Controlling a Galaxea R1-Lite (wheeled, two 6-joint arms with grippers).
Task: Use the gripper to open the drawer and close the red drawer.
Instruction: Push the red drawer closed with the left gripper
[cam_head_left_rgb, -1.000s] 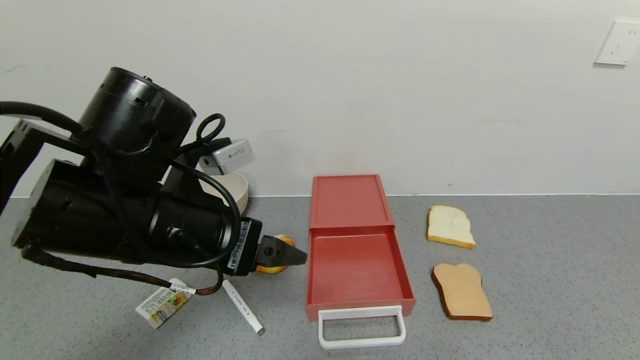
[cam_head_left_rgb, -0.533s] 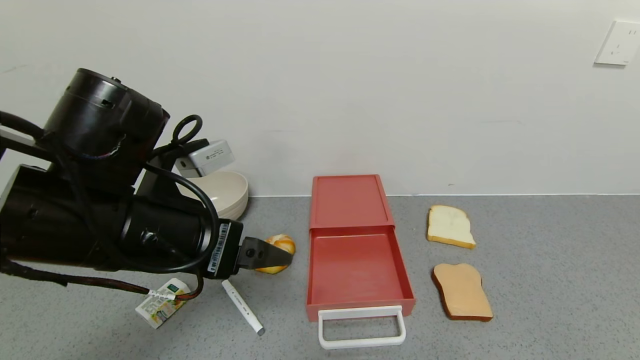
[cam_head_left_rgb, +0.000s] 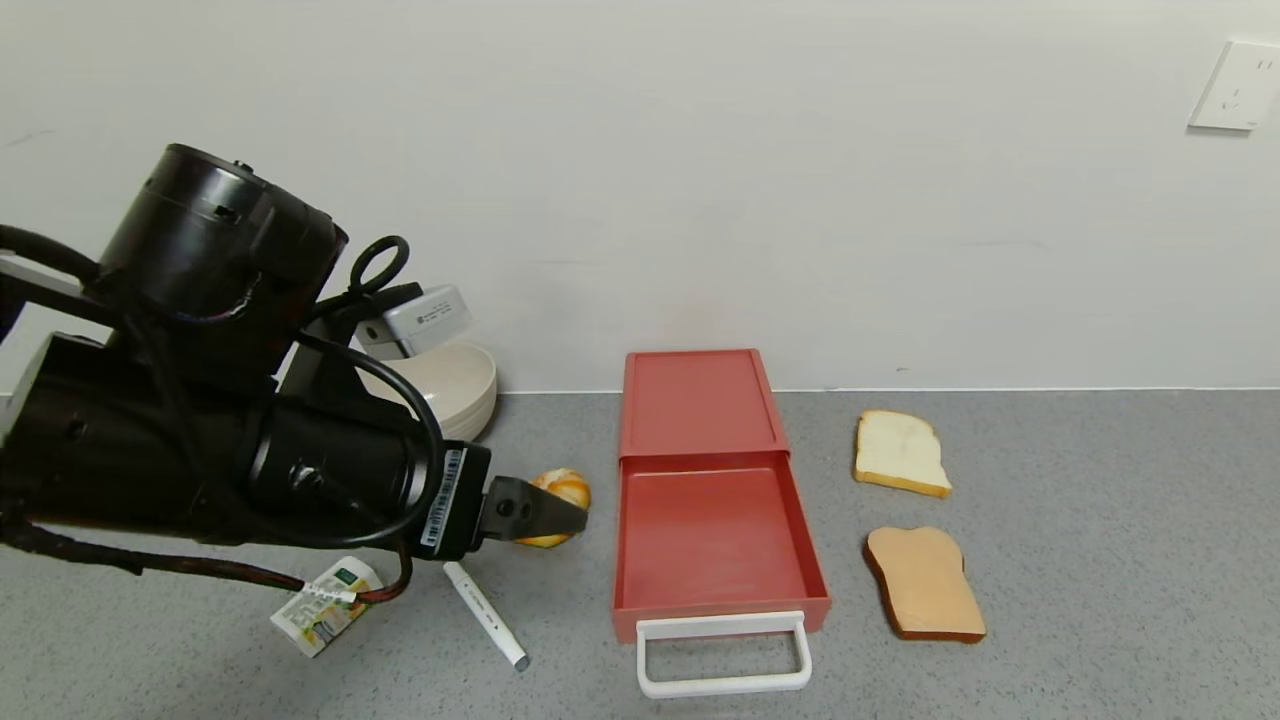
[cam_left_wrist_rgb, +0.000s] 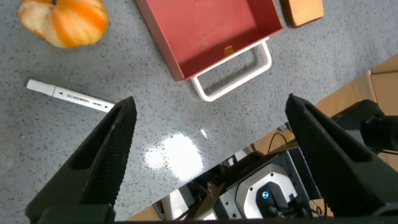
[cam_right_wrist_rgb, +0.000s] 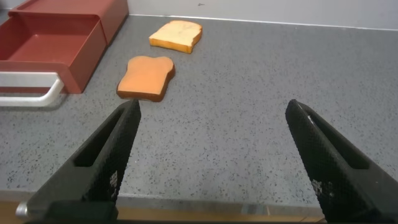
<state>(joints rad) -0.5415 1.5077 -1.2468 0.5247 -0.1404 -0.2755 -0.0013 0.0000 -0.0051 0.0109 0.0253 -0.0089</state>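
The red drawer (cam_head_left_rgb: 698, 402) lies flat in the middle of the grey table. Its tray (cam_head_left_rgb: 712, 540) is slid out toward me, empty, with the white loop handle (cam_head_left_rgb: 722, 655) at the front. My left gripper (cam_head_left_rgb: 560, 512) hovers left of the tray, apart from it, high in front of an orange fruit; in the left wrist view it (cam_left_wrist_rgb: 208, 155) is open and empty, with the tray (cam_left_wrist_rgb: 211, 31) and handle (cam_left_wrist_rgb: 236, 74) beyond. My right gripper (cam_right_wrist_rgb: 211, 143) is open and empty near the table's front edge, with the drawer (cam_right_wrist_rgb: 56, 37) farther off; it is out of the head view.
An orange fruit (cam_head_left_rgb: 555, 490), a white marker (cam_head_left_rgb: 485, 613) and a small juice carton (cam_head_left_rgb: 325, 605) lie left of the drawer. Beige bowls (cam_head_left_rgb: 455, 385) stand at the back left. A white bread slice (cam_head_left_rgb: 900, 452) and a toasted slice (cam_head_left_rgb: 925, 583) lie right of the drawer.
My left arm has shifted slightly to the left, away from the drawer tray, and is still moving slowly. The drawer stays slid out, unmoved.
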